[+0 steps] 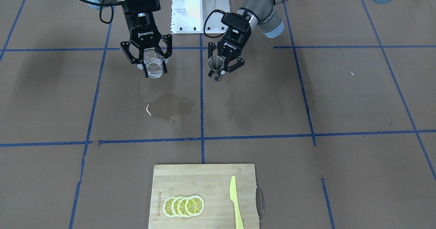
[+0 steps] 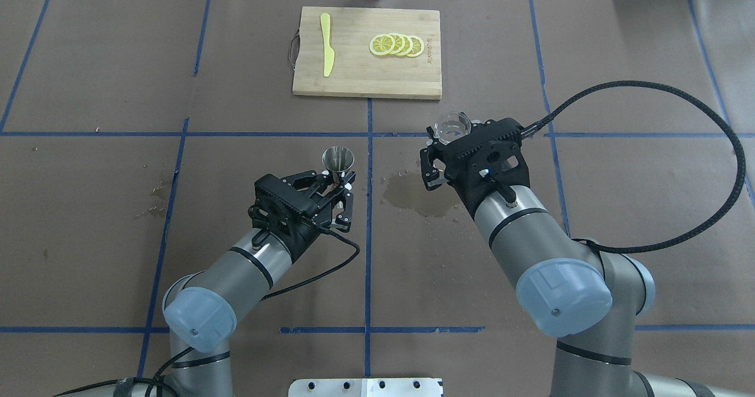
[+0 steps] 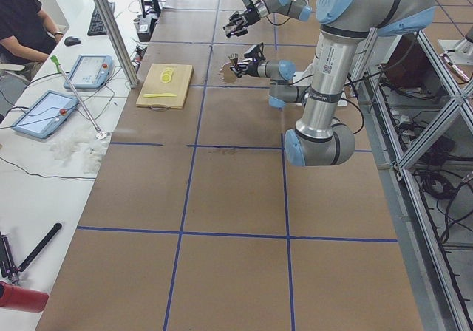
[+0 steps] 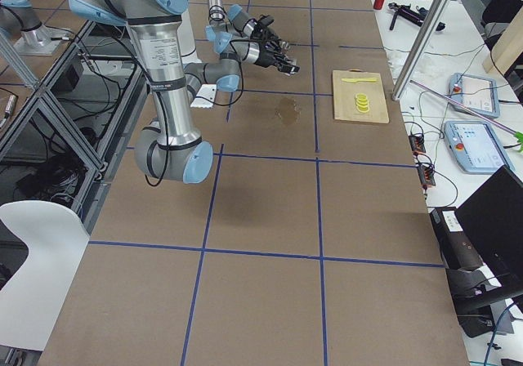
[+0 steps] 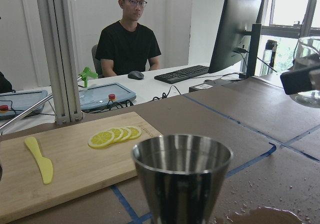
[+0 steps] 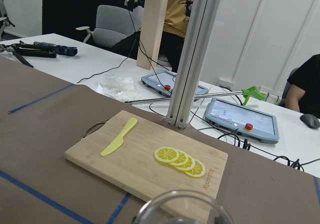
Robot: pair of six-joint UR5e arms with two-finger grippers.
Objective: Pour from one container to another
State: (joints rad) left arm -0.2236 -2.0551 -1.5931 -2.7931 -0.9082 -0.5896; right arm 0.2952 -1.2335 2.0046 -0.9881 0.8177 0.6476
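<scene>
The right claw (image 1: 153, 66) grips the glass (image 1: 154, 71), upright with clear liquid inside, off the table (image 1: 340, 96). The left claw (image 2: 338, 180) clamps the jigger (image 2: 338, 160) by its waist, mouth up, beside the right claw yet well apart. A wet puddle (image 1: 170, 108) lies on the table below, between both claws

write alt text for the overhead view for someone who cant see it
Over a brown table, the left gripper holds a steel jigger and the right gripper a clear glass tumbler, with a wet puddle between them. Beyond lies a cutting board with lemon slices and a yellow knife.
</scene>
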